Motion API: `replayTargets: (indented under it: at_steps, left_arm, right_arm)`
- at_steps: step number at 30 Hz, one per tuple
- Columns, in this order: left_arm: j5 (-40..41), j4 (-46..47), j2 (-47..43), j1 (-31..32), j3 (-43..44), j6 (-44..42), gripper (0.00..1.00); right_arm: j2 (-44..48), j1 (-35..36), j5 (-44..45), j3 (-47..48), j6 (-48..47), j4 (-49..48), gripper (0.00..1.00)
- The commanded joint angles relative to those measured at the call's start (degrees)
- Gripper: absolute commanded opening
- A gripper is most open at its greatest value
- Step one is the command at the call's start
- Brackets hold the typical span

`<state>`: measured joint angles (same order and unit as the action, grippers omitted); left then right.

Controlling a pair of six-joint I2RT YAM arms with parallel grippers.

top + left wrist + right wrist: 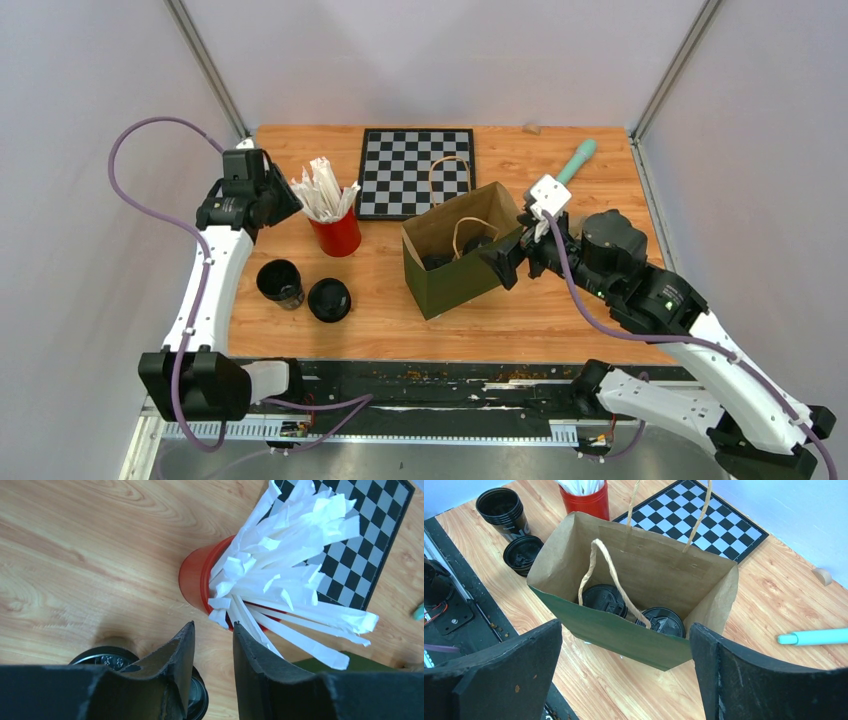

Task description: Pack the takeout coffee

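As the top view shows it, the left gripper (pixel 283 203) hangs just beside the straws (pixel 322 190), whose red cup (pixel 338 238) stands ahead of its tips. An open cup stack (pixel 280 283) and a pile of lids (pixel 329 299) lie back toward that arm's base, so the left arm is much the nearer to them. The right gripper (pixel 513 243) is at one end of the bag (pixel 450 285).

From the left wrist, the jaws stand a narrow gap apart with table (pixel 75 555) and some straw ends showing between them. The straws fan out ahead, long axes running toward the fingers. One seems to brush a finger, though I cannot tell whether it touches.

From the right wrist, the jaws are spread wide and hold nothing. The bag stands upright ahead and between them, mouth open. Two lidded coffees (pixel 605 599) sit side by side on its floor, upright.
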<state>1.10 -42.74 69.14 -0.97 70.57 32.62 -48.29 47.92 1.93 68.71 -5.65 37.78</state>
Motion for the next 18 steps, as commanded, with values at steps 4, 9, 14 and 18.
replayTargets:
  at_steps: [4,9,14,18]
  left_arm:
    - [0.2,4.8,1.2,-0.5,1.4,-0.6,0.33]
    - [1.0,5.3,0.8,-0.5,0.5,-1.2,0.29]
    - [0.8,5.4,1.4,-0.5,0.8,-1.8,0.25]
    - [0.9,4.1,1.4,-0.5,2.4,-2.3,0.14]
  right_arm:
    - [3.4,-0.1,1.1,-2.4,1.5,-3.4,0.97]
    - [2.3,0.0,1.3,-1.8,1.4,-2.8,0.97]
    - [1.8,0.0,1.2,-1.7,0.7,-2.7,0.97]
    - [1.6,0.0,1.5,-1.8,-0.1,-2.5,0.97]
